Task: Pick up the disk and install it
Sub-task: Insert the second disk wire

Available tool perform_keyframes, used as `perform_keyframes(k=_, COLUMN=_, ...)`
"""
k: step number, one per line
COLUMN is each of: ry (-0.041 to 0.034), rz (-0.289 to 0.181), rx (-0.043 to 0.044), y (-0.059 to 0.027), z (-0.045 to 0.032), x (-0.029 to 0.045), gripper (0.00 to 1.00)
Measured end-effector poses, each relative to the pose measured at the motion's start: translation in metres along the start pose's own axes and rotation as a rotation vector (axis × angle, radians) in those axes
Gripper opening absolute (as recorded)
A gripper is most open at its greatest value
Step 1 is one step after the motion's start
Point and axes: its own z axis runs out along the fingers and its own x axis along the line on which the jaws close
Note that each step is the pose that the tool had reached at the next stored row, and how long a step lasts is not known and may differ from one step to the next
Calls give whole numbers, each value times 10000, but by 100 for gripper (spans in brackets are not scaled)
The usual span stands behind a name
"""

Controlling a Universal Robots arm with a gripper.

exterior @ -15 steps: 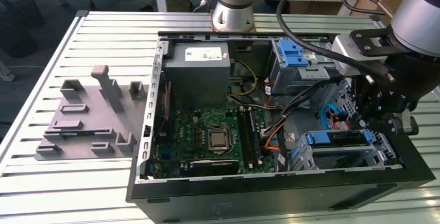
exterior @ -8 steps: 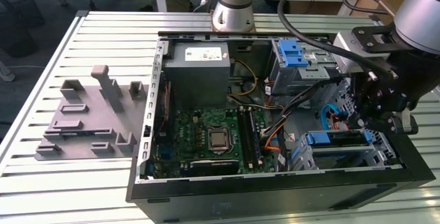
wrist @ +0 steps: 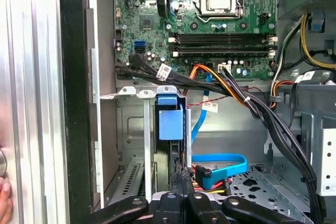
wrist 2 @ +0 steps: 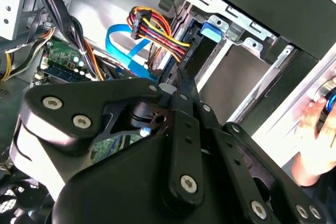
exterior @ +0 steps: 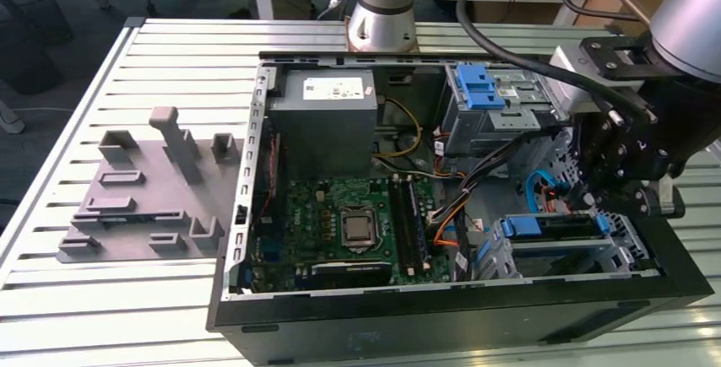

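Note:
The disk point(exterior: 552, 229) sits on edge in the lower drive bay at the front corner of the open computer case, on the exterior view's right. Its blue rail faces up. In the first wrist view its blue end point(wrist: 170, 121) stands in the silver bay, with the dark edge running toward me. My gripper point(exterior: 583, 198) hangs just above the disk's outer end. The black fingertips point(wrist: 181, 178) are shut together with nothing between them, right at the disk's edge point(wrist 2: 191, 51). Whether they touch it I cannot tell.
A grey power supply point(exterior: 327, 105) fills the case's back corner, and a silver cage with a blue latch point(exterior: 479, 89) stands beside it. Cable bundles point(wrist: 231, 90) and a blue ribbon cable point(wrist: 220, 163) lie close to the bay. A person's hand point(wrist 2: 315, 129) is at a round metal thing beside the case. A grey fixture point(exterior: 147, 190) lies on the table.

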Motion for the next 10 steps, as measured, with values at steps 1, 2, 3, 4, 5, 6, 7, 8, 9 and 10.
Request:
perform_keyframes(k=1, ry=-4, rz=0, rx=-7, y=4, z=-1, x=-3, gripper=11)
perform_keyframes(k=2, ry=-4, rz=-1, rx=-19, y=10, z=-4, x=-7, gripper=11)
perform_keyframes(k=3, ry=1, rz=-3, rx=-43, y=12, z=-9, x=-9, gripper=11)
perform_keyframes(k=4, ry=2, rz=-3, rx=-69, y=14, z=-13, x=-11, gripper=11)
perform_keyframes(k=5, ry=2, rz=-1, rx=-95, y=16, z=-15, x=-12, gripper=11)
perform_keyframes(k=6, ry=1, rz=0, rx=-118, y=18, z=-17, x=-13, gripper=11)
perform_keyframes(k=7, ry=3, rz=0, rx=-135, y=20, z=-21, x=-15, gripper=11)
perform_keyframes(k=8, ry=5, rz=0, rx=-154, y=20, z=-25, x=-18, gripper=11)
perform_keyframes(k=9, ry=4, rz=0, rx=-173, y=20, z=-29, x=-21, gripper=11)
perform_keyframes(k=10, ry=7, rz=0, rx=-187, y=21, z=-39, x=-24, gripper=11)
